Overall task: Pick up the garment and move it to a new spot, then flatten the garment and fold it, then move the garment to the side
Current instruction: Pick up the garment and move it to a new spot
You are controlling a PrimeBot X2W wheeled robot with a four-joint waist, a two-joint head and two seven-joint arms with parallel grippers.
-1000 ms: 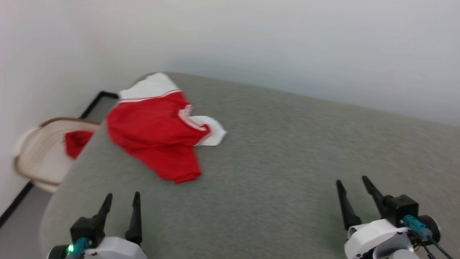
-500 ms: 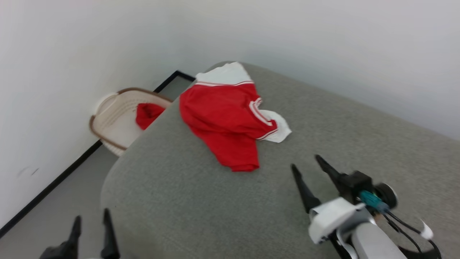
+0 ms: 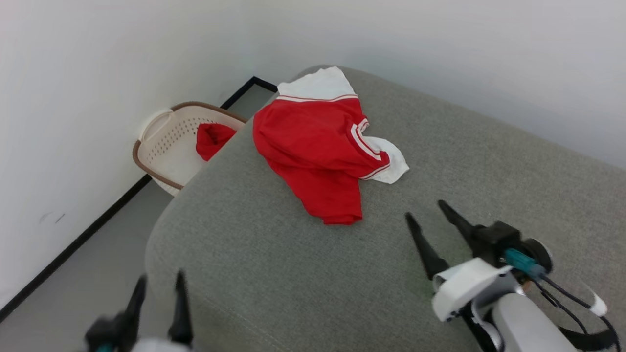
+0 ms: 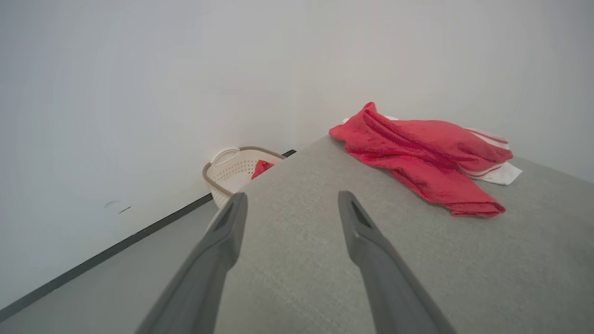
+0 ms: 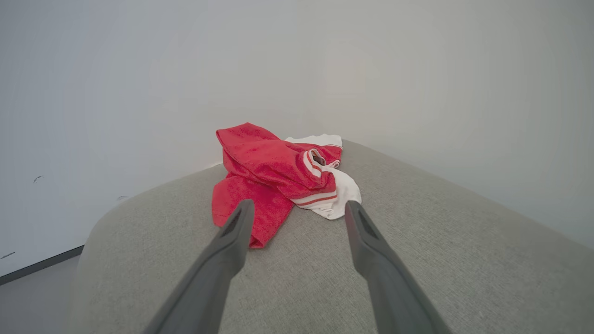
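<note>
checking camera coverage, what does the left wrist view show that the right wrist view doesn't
Left wrist, not right wrist: the basket on the floor holding a red cloth scrap, plus the open left gripper. Right wrist, not left: the open right gripper and a striped-rimmed opening in the garment. Both: the garment on the grey cushion.

Bright red shirt (image 3: 313, 146) with white sleeve ends, each bordered by thin red-and-white stripes. The cushion (image 3: 293, 274) is a mottled grey fabric with a faint green cast. The basket (image 3: 164, 146) is cream, patterned with rows of small holes, and has a brown rim. The cloth (image 3: 212, 139) is plain red. White wall (image 3: 98, 73), black skirting (image 3: 73, 247), pale grey floor (image 3: 58, 303). The left gripper (image 3: 161, 276) and right gripper (image 3: 424, 209) have dark fingers. The right one also has a white housing and a teal plug.
</note>
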